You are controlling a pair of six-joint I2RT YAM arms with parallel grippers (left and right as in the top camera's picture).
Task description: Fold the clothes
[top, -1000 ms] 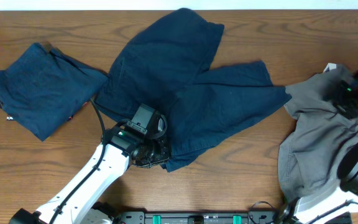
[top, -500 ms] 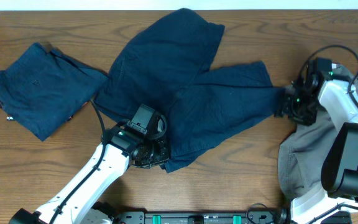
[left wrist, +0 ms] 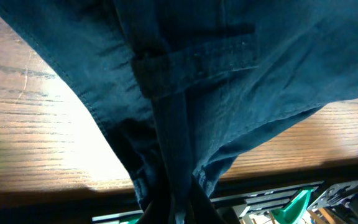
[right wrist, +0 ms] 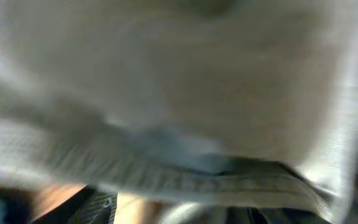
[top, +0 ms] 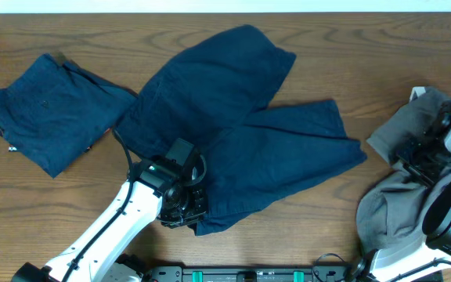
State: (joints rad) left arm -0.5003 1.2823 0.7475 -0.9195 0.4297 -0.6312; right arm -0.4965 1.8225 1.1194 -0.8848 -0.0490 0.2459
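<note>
Inspection from the remote station. The spread navy garment (top: 233,117) lies across the middle of the tabletop (top: 53,211), its two legs overlapping and running out to the right. A folded navy garment (top: 53,110) sits well apart at the far left. The grey garment (top: 394,211) is heaped at the right edge. My left claw (top: 185,207) is at the near hem of the spread garment. The left wrist view shows cloth gathered into it below the waistband (left wrist: 197,59), so I judge it closed on that hem, though the fingers themselves are hidden. My right claw (top: 425,153) sits on the far part of the grey heap. Its wrist view is blurred and filled with pale cloth, so I cannot tell whether it is open or gripping. Risks noted:
- With only one corner pinched, any pull is likely to drag and bunch the garment rather than fold it.
- The overlapped legs would then set creases into the fold.
- The bunched hem could slip out of a shallow pinch.
- The left arm's cable (top: 122,153) touches the cloth and could catch it.
- The right leg tip lies near the grey heap, so motion on either side could tangle the two.
</note>
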